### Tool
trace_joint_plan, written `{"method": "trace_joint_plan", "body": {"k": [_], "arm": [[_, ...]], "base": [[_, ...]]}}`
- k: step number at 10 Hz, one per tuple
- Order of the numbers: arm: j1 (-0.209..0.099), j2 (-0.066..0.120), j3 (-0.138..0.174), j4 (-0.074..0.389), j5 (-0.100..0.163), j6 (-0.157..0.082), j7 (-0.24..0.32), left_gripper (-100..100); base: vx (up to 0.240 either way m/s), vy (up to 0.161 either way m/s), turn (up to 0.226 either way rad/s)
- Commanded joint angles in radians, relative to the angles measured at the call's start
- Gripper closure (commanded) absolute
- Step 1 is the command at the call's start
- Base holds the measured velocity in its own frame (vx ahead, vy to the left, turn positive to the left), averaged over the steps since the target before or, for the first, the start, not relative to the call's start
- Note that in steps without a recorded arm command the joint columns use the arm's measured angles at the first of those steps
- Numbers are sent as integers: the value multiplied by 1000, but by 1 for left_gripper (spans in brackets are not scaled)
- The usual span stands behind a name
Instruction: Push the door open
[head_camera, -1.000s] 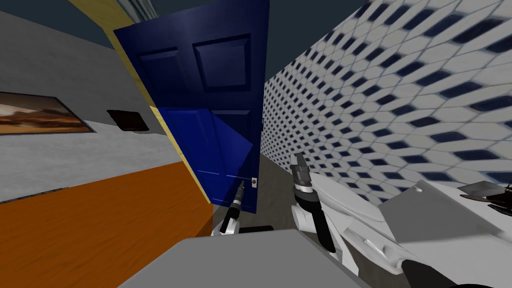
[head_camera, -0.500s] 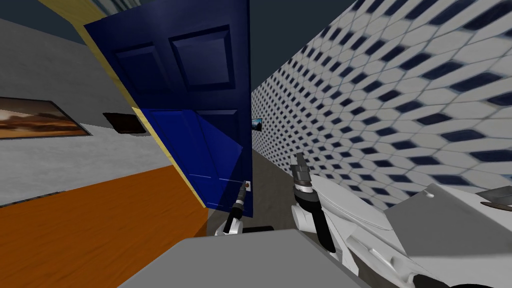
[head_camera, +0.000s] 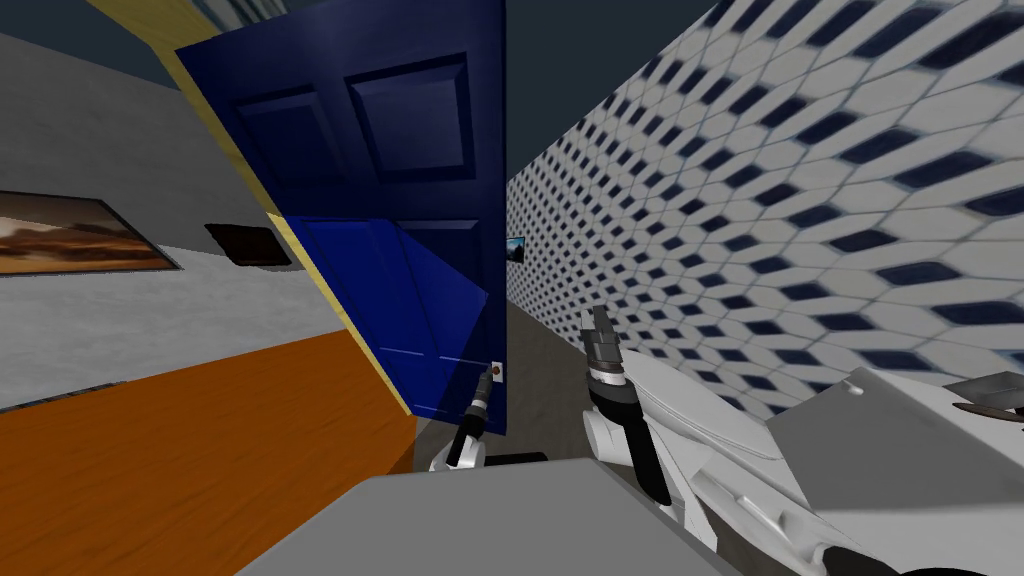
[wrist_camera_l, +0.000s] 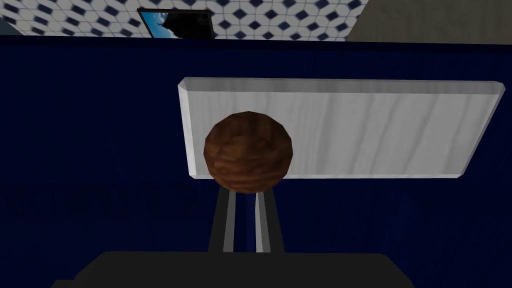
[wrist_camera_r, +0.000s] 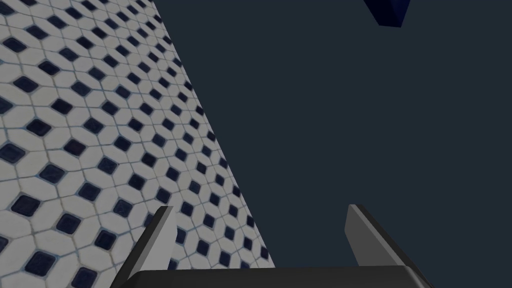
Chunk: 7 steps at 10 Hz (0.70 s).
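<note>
With the closed, empty left pincer (wrist_camera_l: 245, 195) set against the knob (wrist_camera_l: 248, 151), the blue door (head_camera: 400, 200) appears eased slightly wider; more pushing is needed. The right pincer (wrist_camera_r: 260, 206) is held open, empty.

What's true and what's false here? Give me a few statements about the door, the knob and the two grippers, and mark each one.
1. The door is dark blue. True.
2. The left gripper has its fingers spread wide around the knob. False: the fingers stand close together, with their tips at the knob's edge.
3. The knob is round and brown and sits on a pale plate. True.
4. The right gripper is shut and pressed against the door. False: its fingers stand wide apart with nothing between them, and it is off the door, beside the tiled wall.
</note>
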Motion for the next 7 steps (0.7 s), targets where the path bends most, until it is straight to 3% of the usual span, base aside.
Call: {"method": "trace_joint_plan", "body": {"k": [1, 2, 3, 4, 7], "arm": [[1, 0, 0, 1, 0, 0, 0, 100], [29, 30, -36, -34, 20, -2, -25, -100], [29, 30, -36, -34, 20, -2, -25, -100], [56, 44, -70, -65, 40, -3, -49, -100], [102, 48, -128, -119, 72, -6, -89, -100]], "base": [[0, 0, 0], [-45, 37, 79], [-60, 46, 53], [-89, 46, 85], [-95, 50, 75]]}}
